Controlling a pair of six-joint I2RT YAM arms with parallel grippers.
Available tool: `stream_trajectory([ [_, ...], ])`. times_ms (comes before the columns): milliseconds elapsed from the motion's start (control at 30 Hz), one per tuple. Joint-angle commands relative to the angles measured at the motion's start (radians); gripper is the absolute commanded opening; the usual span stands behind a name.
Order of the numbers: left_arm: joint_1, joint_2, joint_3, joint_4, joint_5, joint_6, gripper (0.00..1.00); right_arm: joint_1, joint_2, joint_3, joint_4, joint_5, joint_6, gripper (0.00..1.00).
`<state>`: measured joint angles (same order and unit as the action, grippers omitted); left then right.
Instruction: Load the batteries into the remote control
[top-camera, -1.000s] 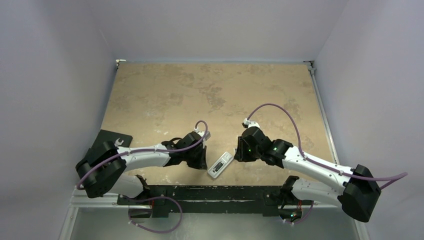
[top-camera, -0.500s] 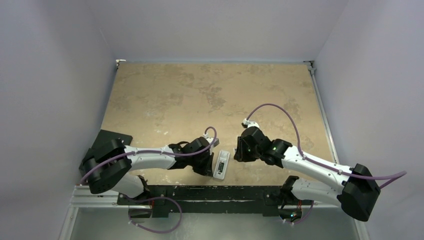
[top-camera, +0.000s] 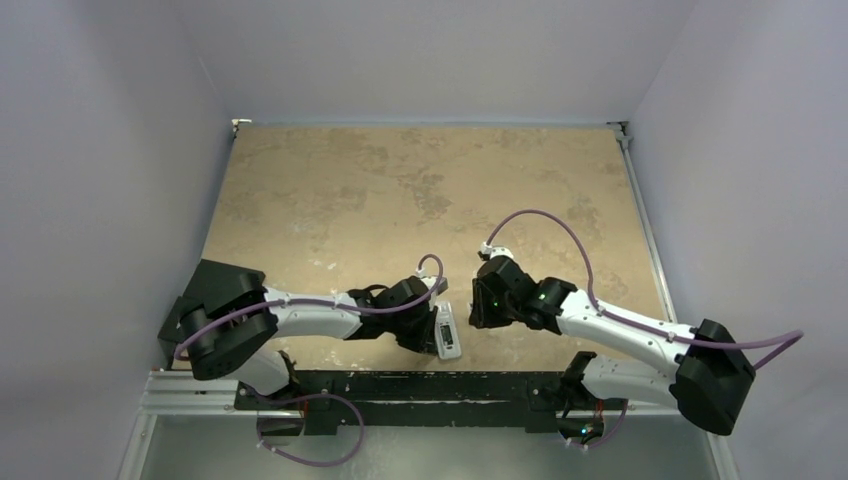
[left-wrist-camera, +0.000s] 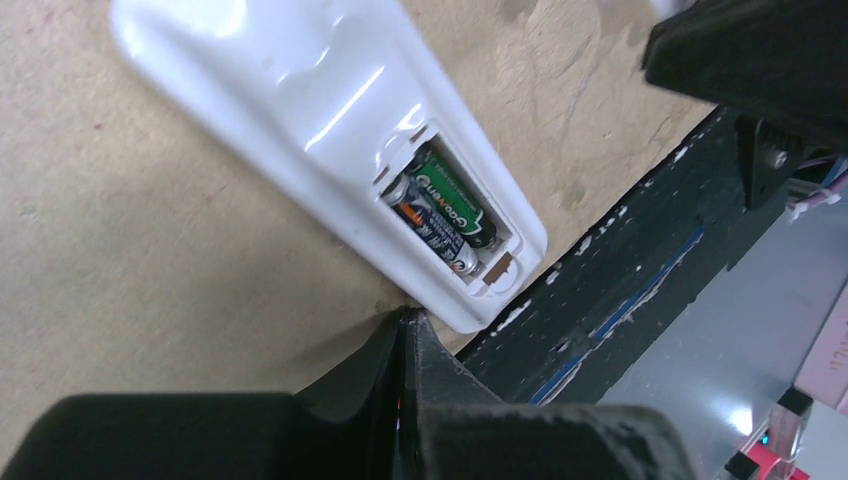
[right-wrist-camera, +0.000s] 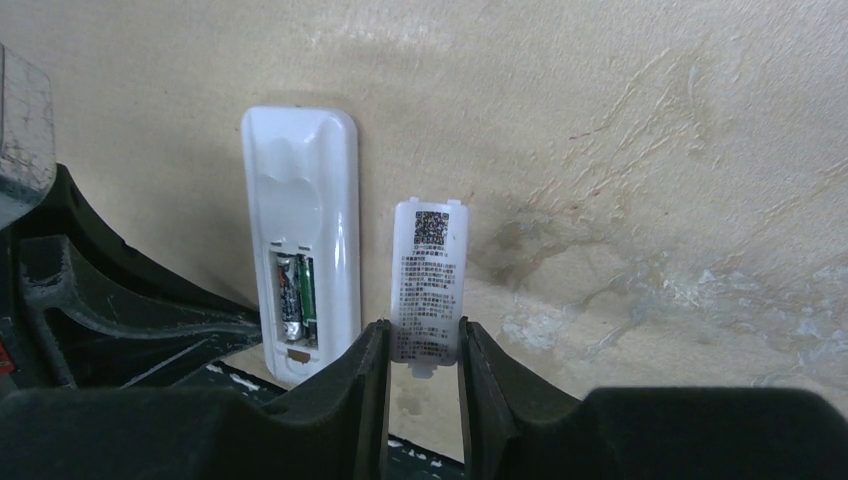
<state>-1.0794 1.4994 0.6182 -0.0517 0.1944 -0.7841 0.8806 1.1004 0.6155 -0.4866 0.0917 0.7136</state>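
Note:
The white remote control (top-camera: 447, 332) lies back-up near the table's front edge, its bay uncovered. Two batteries (left-wrist-camera: 440, 210) sit side by side in the bay, one green and one dark; the right wrist view also shows the batteries (right-wrist-camera: 293, 298) inside the remote control (right-wrist-camera: 300, 200). My left gripper (left-wrist-camera: 408, 315) is shut with nothing in it, its tips touching the remote control's (left-wrist-camera: 300, 120) long side near the bay end. Just right of the remote, my right gripper (right-wrist-camera: 424, 335) is shut on the white battery cover (right-wrist-camera: 428, 280), printed side up. In the top view the left gripper (top-camera: 425, 335) and right gripper (top-camera: 478, 310) flank the remote.
The black mounting rail (top-camera: 400, 385) runs along the front edge right beside the remote's bay end, and the rail (left-wrist-camera: 620, 300) crosses the left wrist view's right side diagonally. Grey walls close in the tan table (top-camera: 400, 190) at the back and sides.
The left gripper has swept right against the remote, turning it from slanted to nearly straight and shifting it slightly right. The right gripper has edged slightly nearer, still holding the cover.

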Motion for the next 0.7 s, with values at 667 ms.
stream_trajectory([
  [667,-0.018,-0.137,0.096,-0.173,-0.239,0.022,0.00,0.058,0.084,0.140,-0.056,0.048,-0.106,0.00],
])
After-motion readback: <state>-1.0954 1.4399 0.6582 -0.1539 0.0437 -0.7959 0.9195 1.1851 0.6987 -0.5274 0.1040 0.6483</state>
